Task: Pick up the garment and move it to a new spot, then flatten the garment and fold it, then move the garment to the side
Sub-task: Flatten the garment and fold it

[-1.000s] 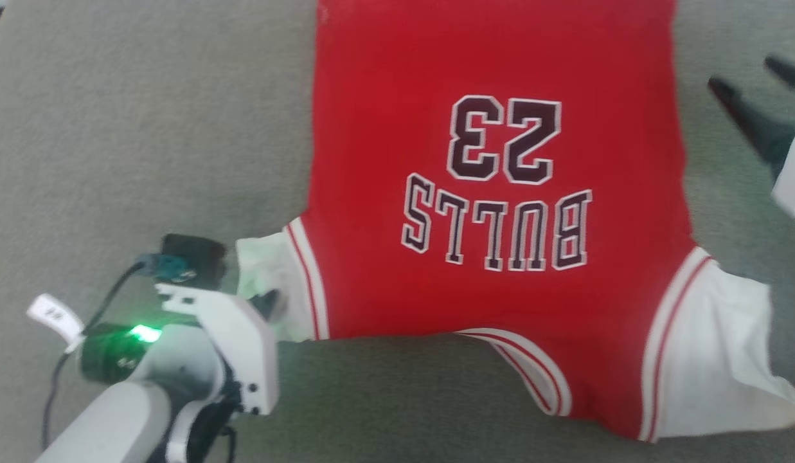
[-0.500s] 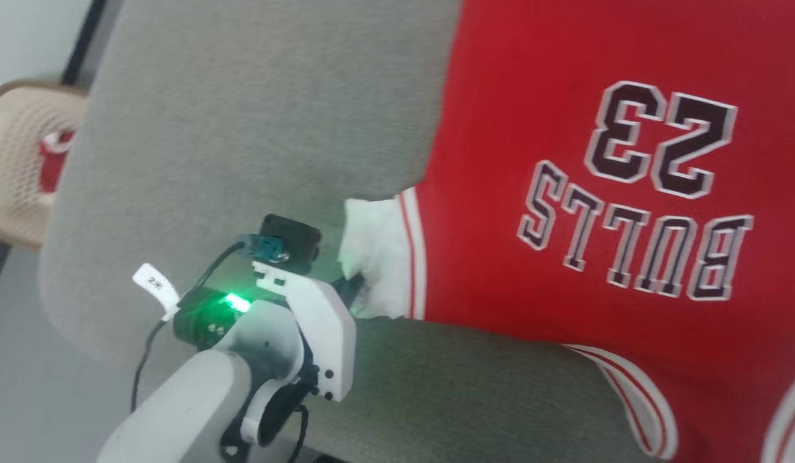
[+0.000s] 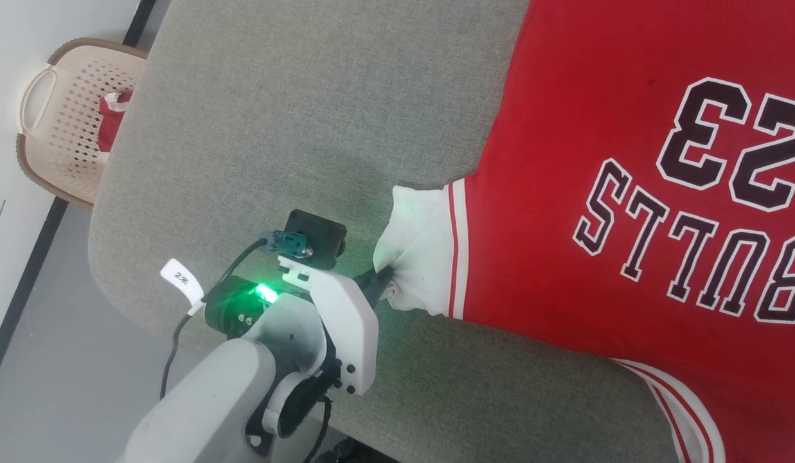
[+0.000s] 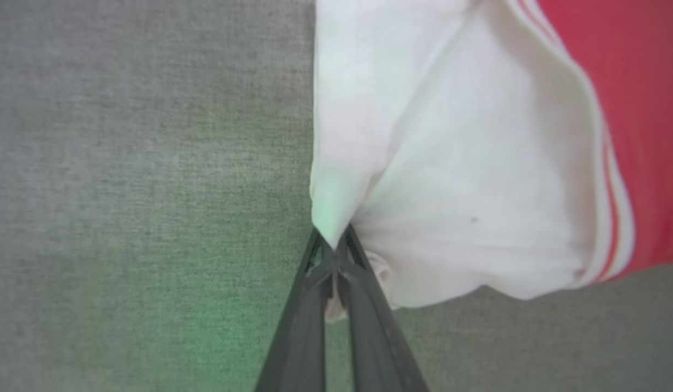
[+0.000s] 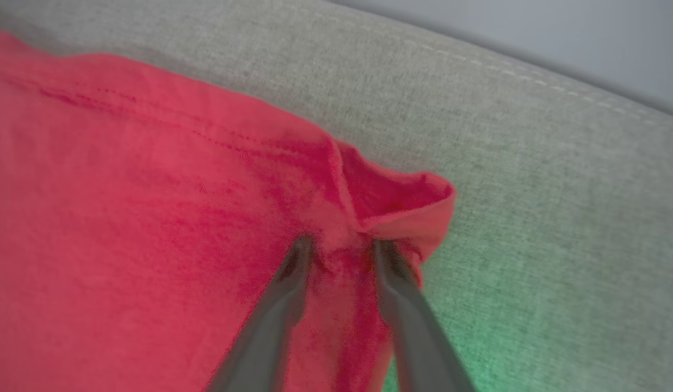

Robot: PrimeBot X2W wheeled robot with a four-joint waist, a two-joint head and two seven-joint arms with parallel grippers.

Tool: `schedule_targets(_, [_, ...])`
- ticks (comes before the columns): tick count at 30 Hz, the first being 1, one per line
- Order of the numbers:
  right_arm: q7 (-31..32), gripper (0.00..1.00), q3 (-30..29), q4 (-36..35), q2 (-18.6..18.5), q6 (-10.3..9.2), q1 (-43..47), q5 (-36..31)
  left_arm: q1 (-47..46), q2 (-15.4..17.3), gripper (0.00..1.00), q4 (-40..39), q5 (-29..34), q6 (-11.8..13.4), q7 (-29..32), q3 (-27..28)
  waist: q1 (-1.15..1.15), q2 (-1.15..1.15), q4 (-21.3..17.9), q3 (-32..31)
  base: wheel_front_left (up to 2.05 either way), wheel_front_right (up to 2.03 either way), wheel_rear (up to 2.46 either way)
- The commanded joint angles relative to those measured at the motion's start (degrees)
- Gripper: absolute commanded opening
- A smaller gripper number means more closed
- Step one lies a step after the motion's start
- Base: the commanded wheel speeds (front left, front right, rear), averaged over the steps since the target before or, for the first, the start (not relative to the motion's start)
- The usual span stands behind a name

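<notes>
- Head view: the garment (image 3: 564, 161) lay spread face up on the grey cushion (image 3: 307, 96), covering the cushion's right part and leaving its left part bare.
- Its "BULLS" lettering and number read upside down, so its long axis ran from the neck trim at the cushion's near edge to the hem at the far side, slanted across the picture.
- One white sleeve (image 3: 423, 257) pointed toward the cushion's left end.
- The left gripper (image 3: 381, 281) was clamped on that sleeve's outer edge, above the cushion's near side.
- A beige basket (image 3: 56, 122) with a red-and-white bundle (image 3: 113, 116) in it stood on the floor beyond the cushion's left end.
- Left wrist view: the two dark fingers met tip to tip, pinching a peak of white sleeve cloth just over the cushion; red body and striped trim lay to one side.
- Right wrist view: the right gripper (image 5: 341, 245) stood with jaws apart, astride a raised fold at a red corner near the cushion's seamed edge.
- The tips seemed pressed into the cloth, though blur hid the contact.
</notes>
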Motion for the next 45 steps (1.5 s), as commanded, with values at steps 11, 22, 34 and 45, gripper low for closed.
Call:
schedule_targets(11, [2.8, 0.00, 2.9, -0.4, 2.7, -0.15, 3.3, 0.3, -2.0, 2.1, 0.00, 3.4, -0.8, -0.4, -1.8, 2.7, 0.00, -0.01, -5.9, -2.6, 0.00, 0.00, 0.00])
schedule_targets(22, [5.8, 0.00, 10.3, -24.1, 1.1, -0.14, 14.2, 12.5, -0.9, 8.9, 0.00, 3.3, -1.3, 1.0, -1.4, 7.4, 0.00, -0.01, -18.4, -7.9, 0.00, 0.00, 0.00])
schedule_targets(34, [4.0, 0.00, 3.9, -48.9, -3.6, -0.14, 39.9, 19.9, -0.2, 12.6, 0.00, 2.1, -1.6, 1.9, -0.8, 9.4, 0.00, -0.01, -26.0, -9.0, 0.00, 0.00, 0.00])
schedule_targets(45, [-2.4, 0.00, -4.5, -50.1, 6.6, -0.10, 59.4, 13.8, -1.5, 12.5, 0.00, 2.7, -2.1, 1.2, -0.8, 9.4, 0.00, -0.01, -27.8, -7.6, 0.00, 0.00, 0.00])
